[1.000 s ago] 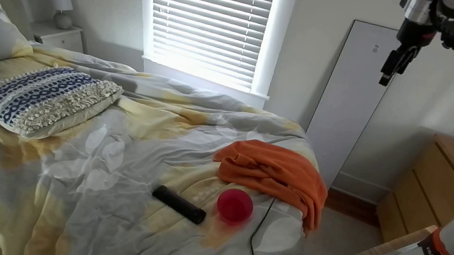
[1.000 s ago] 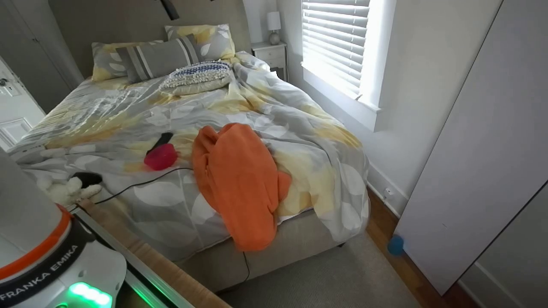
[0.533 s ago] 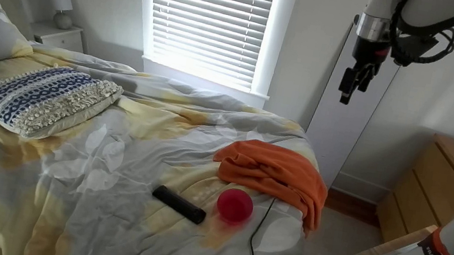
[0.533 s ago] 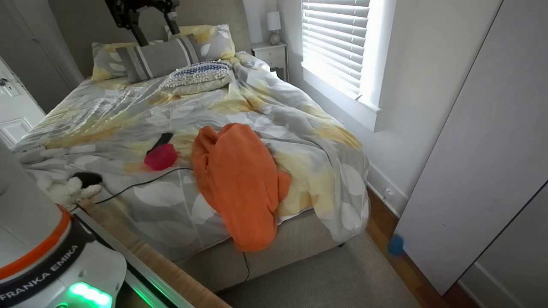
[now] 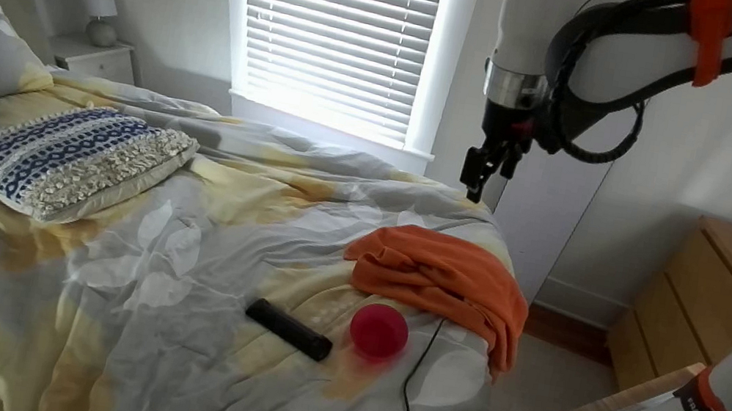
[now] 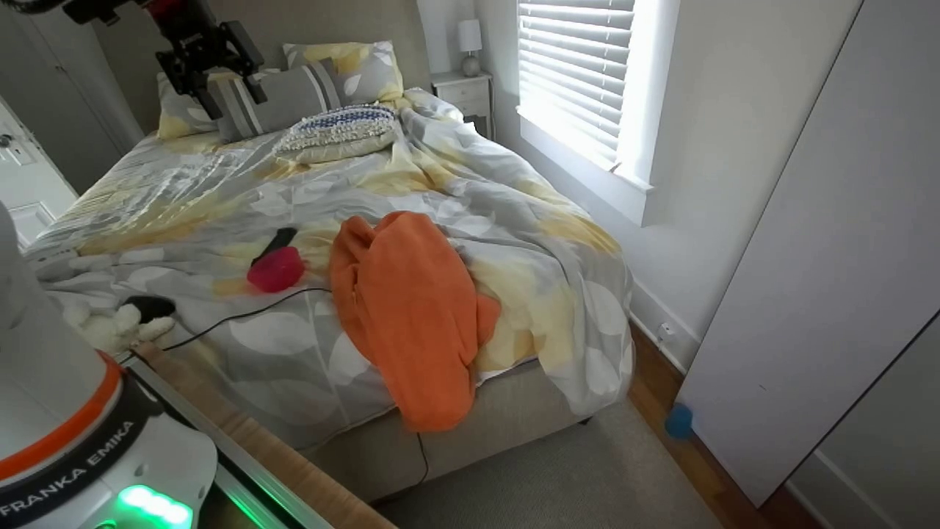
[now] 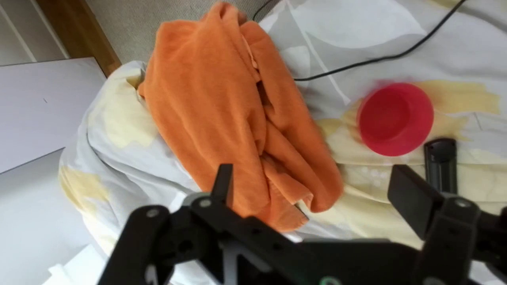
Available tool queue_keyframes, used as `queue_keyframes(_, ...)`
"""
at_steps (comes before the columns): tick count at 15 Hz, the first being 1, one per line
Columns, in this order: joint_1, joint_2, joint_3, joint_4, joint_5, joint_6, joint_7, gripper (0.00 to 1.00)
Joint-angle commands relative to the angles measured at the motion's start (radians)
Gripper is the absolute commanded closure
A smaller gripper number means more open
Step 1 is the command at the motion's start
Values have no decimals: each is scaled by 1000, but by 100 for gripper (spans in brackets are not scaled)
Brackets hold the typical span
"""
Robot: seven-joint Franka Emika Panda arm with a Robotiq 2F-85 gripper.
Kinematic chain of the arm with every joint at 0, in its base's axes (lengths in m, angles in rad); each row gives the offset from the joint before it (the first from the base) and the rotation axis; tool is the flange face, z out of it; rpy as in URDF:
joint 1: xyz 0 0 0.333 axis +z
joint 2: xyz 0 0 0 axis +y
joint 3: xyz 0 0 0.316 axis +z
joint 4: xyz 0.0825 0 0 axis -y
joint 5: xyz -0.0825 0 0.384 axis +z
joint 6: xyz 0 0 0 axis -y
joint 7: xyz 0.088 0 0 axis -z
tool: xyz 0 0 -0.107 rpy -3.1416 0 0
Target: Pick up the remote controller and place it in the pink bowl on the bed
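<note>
Since the earlier frames the Robotiq gripper had come lower and farther across the bed, while nothing lying there had shifted. Its fingers stood wide apart, nothing between them, well above the bed.

Below in the wrist view lay the orange throw, hanging over the bed's foot edge toward the corner on the side of the window. Farther from that corner, in from the foot edge, the pink bowl stood open side up. The black remote control lay just beside it, toward the headboard, its farther end hidden by the gripper in the wrist view.

The step in hand looked to be the approach to the remote. The closing line ran roughly across its narrow width, so little turning seemed needed. The sound course was to centre the remote between the fingers, then lower straight onto the half away from the bowl, sparing it a nudge. A light descent mattered, since the soft bed would probably sink.
</note>
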Motion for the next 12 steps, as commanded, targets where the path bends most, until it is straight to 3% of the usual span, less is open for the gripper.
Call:
queue_keyframes(1, 19, 33, 1, 14, -12, 25, 11, 0)
queue_keyframes(12, 40, 143, 21, 78, -39, 71, 2, 0)
